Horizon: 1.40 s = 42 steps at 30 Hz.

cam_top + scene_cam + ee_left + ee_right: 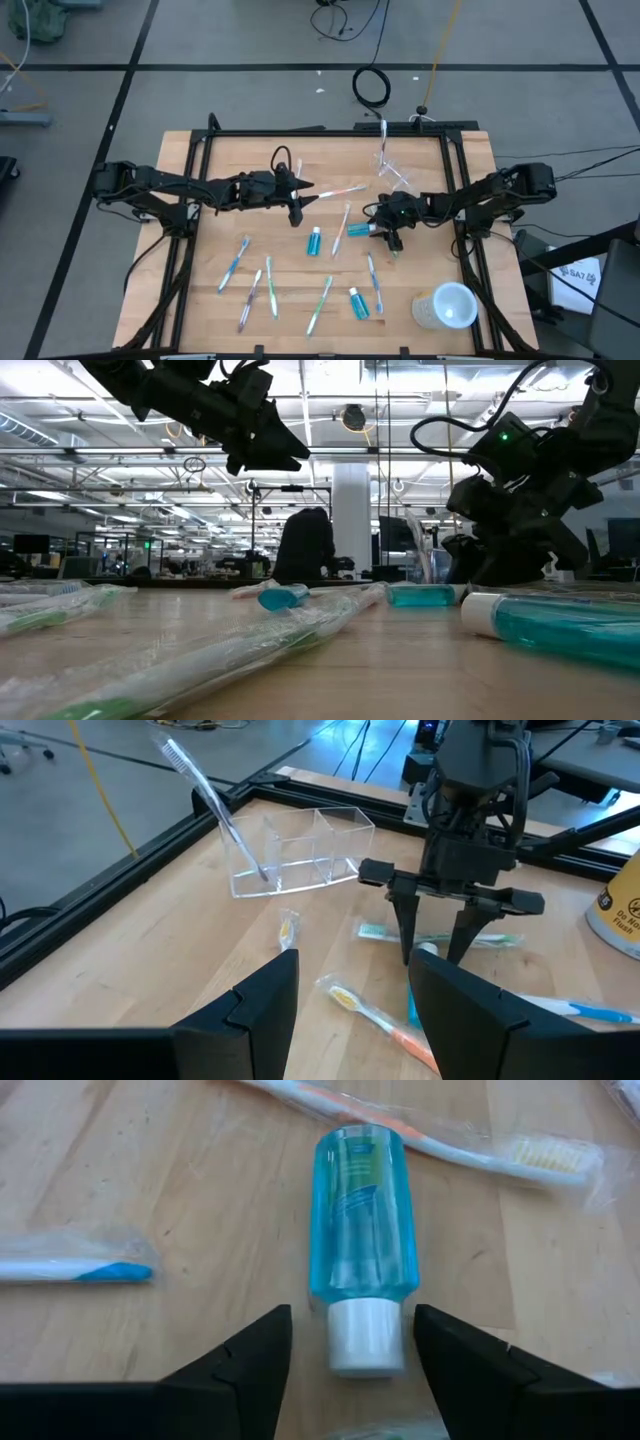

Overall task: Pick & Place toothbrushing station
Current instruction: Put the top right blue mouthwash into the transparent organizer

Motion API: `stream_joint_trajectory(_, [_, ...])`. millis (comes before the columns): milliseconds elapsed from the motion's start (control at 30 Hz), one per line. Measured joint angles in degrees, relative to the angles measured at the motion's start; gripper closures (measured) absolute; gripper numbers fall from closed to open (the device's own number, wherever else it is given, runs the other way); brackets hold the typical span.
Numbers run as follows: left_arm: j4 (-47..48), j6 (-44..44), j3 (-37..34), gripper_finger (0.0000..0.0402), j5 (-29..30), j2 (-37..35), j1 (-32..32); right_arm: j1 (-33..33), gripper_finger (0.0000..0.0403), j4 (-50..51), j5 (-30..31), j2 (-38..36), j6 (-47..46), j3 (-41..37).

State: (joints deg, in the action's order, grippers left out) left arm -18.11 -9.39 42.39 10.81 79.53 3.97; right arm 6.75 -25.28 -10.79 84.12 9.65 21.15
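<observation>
Tube (357,1270) lies flat on the table (220,170) right of centre, white cap between the right gripper's (352,1342) wide-spread fingers, aligned for a grasp; left gripper (350,990) hovers open mid-table.

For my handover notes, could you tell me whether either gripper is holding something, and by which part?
Nothing is held. The right gripper straddles a blue tube's white cap, open; the left gripper hangs open.

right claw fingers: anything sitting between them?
Yes. In the right wrist view a blue bottle lies on the wood, its white cap between the open right claw fingers, not yet gripped.
</observation>
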Motion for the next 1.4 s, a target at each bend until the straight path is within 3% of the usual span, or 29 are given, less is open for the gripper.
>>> stream_joint_trajectory(500, [0.04,0.22,0.00,0.0204,0.02,0.00,0.00,0.05,0.0308,-1.88,0.68,0.11,-1.11,-0.02])
stream_joint_trajectory(700, [0.06,0.20,0.00,0.0204,0.02,0.00,0.00,0.01,0.0311,-2.66,2.29,0.00,0.50,-0.01])
stream_joint_trajectory(867, [0.09,0.20,0.00,0.0204,0.03,0.00,0.00,-1.86,0.0310,5.64,9.96,-4.33,6.22,4.29])
stream_joint_trajectory(1033, [0.07,0.43,0.00,0.0204,0.04,0.00,0.00,-3.39,0.0311,29.13,20.52,-10.84,15.29,15.29])
stream_joint_trajectory(1233, [0.10,0.63,0.00,0.0204,0.07,0.00,0.00,-2.96,0.0309,58.20,39.29,-14.69,25.39,30.14])
stream_joint_trajectory(1400, [0.21,2.43,0.00,0.0204,0.11,0.00,0.02,-0.26,0.0308,68.57,52.69,-15.45,33.03,37.23])
